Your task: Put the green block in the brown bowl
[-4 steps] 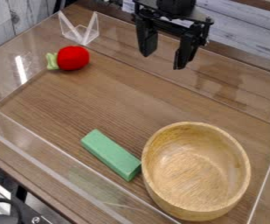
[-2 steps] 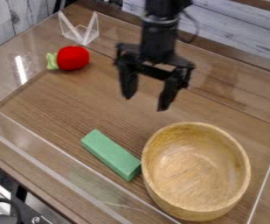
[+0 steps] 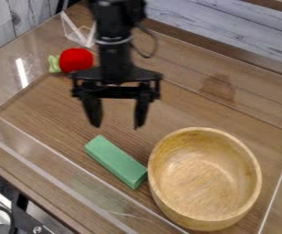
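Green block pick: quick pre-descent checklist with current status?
1. Jaws open: ok. The gripper points down with its fingers spread wide and nothing between them.
2. Over the target: not ok. The gripper hangs above and just behind the green block, not centred on it.
3. Block reachable: ok. It lies flat on the table with nothing on top of it.
4. Finger alignment to the block's narrow width: cannot tell from this one view.
5. Brown bowl ready: ok. It is upright, empty, and just right of the block.
6. Clutter: ok. The red ball sits at the far left, well away.
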